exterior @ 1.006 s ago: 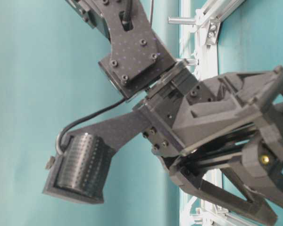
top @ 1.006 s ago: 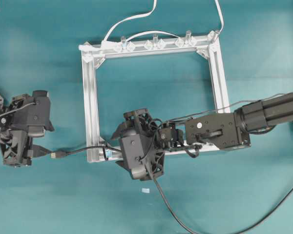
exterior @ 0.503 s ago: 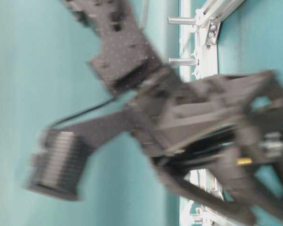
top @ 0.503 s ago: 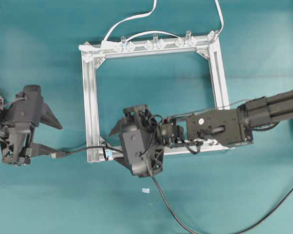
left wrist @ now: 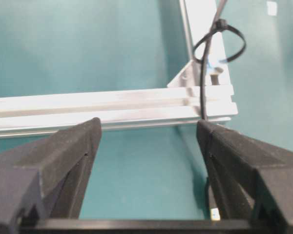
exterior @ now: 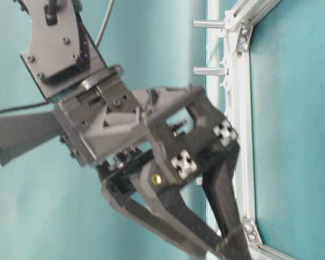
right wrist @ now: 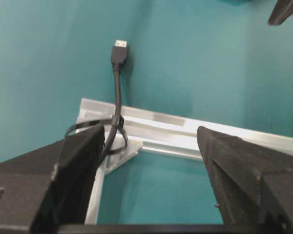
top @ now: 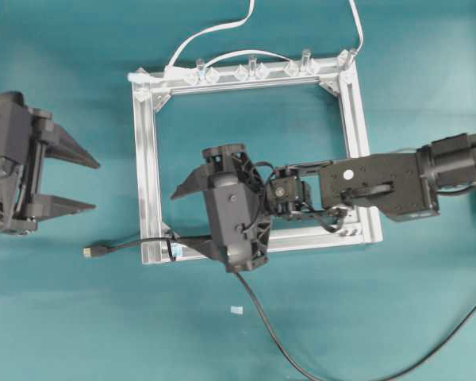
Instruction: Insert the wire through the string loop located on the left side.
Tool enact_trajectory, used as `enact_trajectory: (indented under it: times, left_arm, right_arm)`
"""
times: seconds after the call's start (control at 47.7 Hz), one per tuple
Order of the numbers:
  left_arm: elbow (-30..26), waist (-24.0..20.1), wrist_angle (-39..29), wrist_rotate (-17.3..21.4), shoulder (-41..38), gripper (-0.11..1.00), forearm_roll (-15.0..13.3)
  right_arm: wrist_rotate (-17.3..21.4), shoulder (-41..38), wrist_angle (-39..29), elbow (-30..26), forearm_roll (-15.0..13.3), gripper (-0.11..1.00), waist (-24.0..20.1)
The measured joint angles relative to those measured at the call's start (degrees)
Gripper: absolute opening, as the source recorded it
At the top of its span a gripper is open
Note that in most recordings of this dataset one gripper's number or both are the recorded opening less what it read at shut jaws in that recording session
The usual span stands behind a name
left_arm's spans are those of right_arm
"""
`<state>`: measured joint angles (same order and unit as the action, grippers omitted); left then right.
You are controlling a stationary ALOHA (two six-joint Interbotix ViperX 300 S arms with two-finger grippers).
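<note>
The wire (top: 135,244) is passing through the string loop (right wrist: 95,139) at the frame's (top: 148,171) corner; both grippers (top: 67,178) (top: 186,218) are standing wide, holding nothing.

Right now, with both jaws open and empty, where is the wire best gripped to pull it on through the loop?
Probably the plug, lying free on the mat left of the frame; the left gripper could come from the left, jaws across the plug's sides.

Black wire (right wrist: 118,92) through string loop (right wrist: 115,130)
</note>
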<state>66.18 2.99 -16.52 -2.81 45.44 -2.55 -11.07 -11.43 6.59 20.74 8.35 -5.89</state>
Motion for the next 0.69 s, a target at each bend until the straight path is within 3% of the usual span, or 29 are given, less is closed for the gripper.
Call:
enact_trajectory:
  times: [0.377,0.692]
  left_arm:
    - [2.37,-0.35,0.00,0.09,5.36,0.77,0.00]
    - [3.52,-0.44,0.00,0.09,7.65,0.77,0.00]
  right_arm:
    - [0.18,3.52,0.44,5.01,-0.09,0.80,1.41]
    - [0.62,5.10,6.50,8.96,0.00,0.80,2.72]
